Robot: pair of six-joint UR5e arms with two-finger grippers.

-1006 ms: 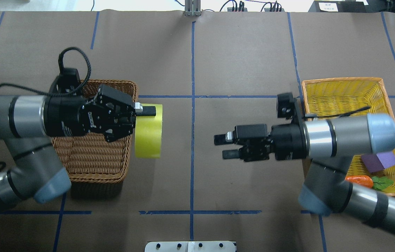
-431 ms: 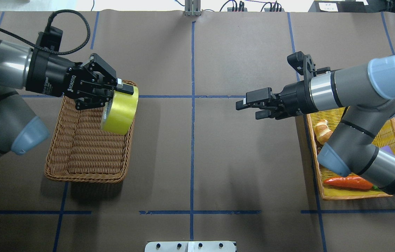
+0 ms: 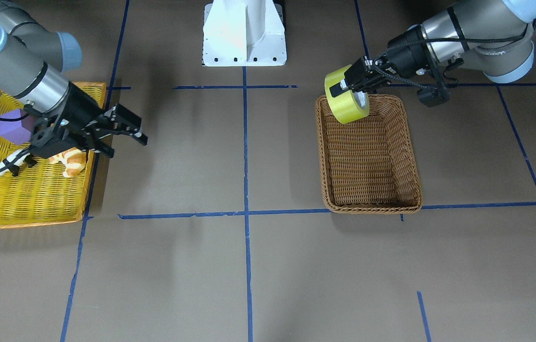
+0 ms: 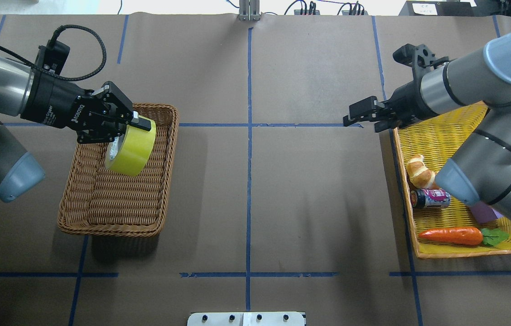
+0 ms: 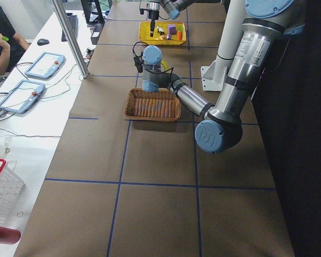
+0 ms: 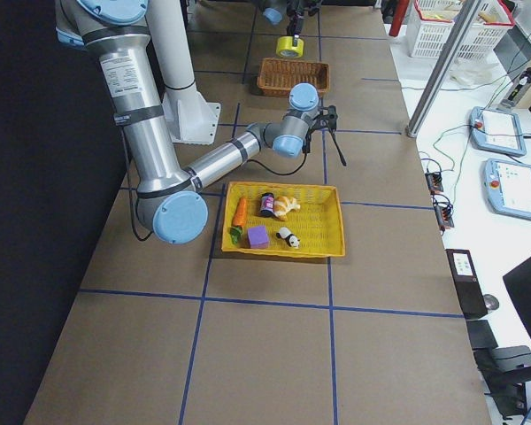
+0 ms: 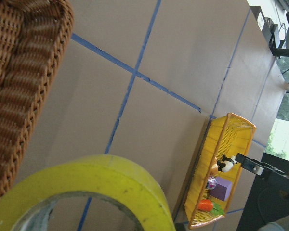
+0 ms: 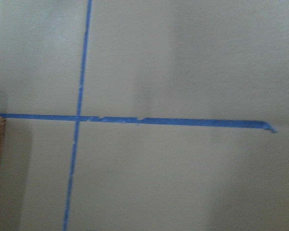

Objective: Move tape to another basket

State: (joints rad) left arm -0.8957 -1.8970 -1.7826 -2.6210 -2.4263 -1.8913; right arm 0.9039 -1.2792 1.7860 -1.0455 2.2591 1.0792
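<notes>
My left gripper (image 4: 141, 123) stays clamped on the wide roll of translucent yellow-green packing tape (image 4: 131, 147). The roll has moved from outside the rim to hang tilted over the far end of the deep brown wicker basket (image 4: 115, 203), its pale core showing. I judge release comes next. The right gripper (image 4: 363, 116), fingers apart and empty, has drawn back toward the flat yellow woven tray (image 4: 443, 136).

Robotics lab: blue-taped tbl (image 4: 319, 194), teach pendants (image 6: 498, 130) alongside.

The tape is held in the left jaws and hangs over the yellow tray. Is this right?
Not quite. The tape, held in the left jaws, hangs over the brown wicker basket, not the yellow tray; the overhead exterior view shows this.
</notes>
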